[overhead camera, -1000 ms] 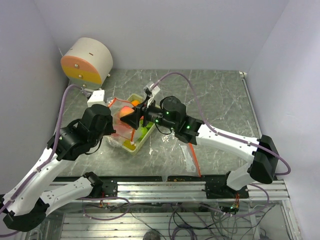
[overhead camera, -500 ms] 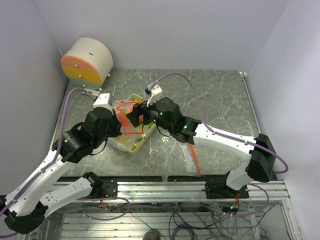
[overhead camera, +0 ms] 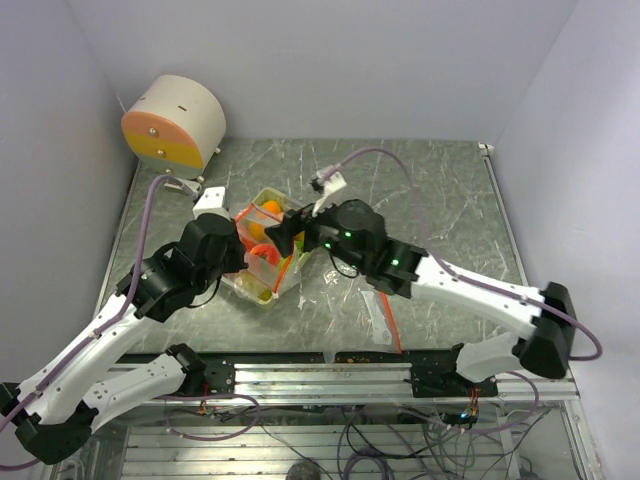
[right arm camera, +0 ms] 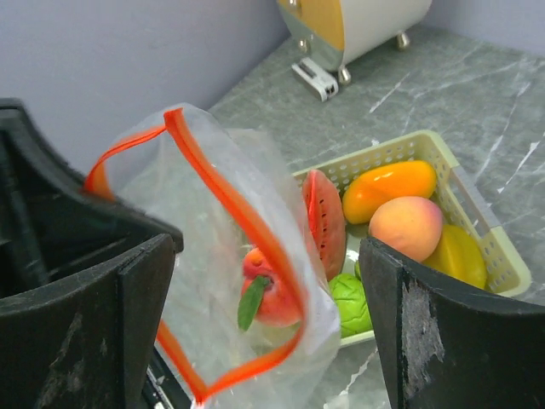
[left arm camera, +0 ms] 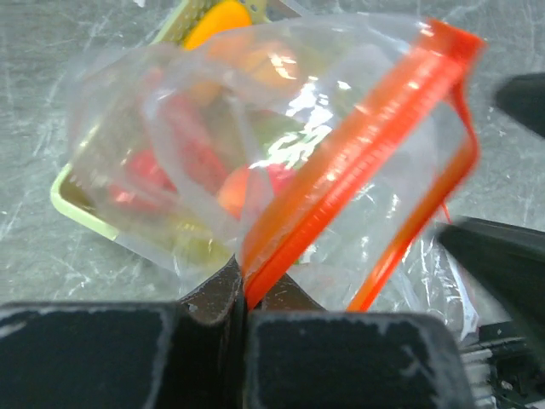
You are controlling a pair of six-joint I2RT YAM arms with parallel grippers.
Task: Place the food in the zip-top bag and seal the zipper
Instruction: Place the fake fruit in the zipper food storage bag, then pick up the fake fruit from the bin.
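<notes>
Since a second ago my right claw [right arm camera: 268, 256] has been spreading wide and backing off toward the right of the tray [right arm camera: 490, 247], while the left arm has been pushing in toward the tray with the bag [left arm camera: 213, 128].

I'm seeing the left claw [left arm camera: 243, 298] pressed together, pinching the orange zipper strip [left arm camera: 358, 153] near one end, so the bag's mouth is hanging open over the tray's near-left part. The right claw is gripping nothing, its fingers standing either side of that mouth.

One red-orange fruit [right arm camera: 271, 294] with a green leaf is already sitting inside the bag. The rest of the food is lying in the tray: mango [right arm camera: 390, 187], peach [right arm camera: 407, 227], watermelon slice [right arm camera: 325, 223], a green piece [right arm camera: 349, 305] and a yellow piece [right arm camera: 460, 254].

I'm judging these pieces to be light, hard and glossy, so likely slippery. I'd be taking each across its fat middle, not by a tapering end. The bag looks like thin, limp film that collapses easily, and only the strip seems stiff enough to hold.
</notes>
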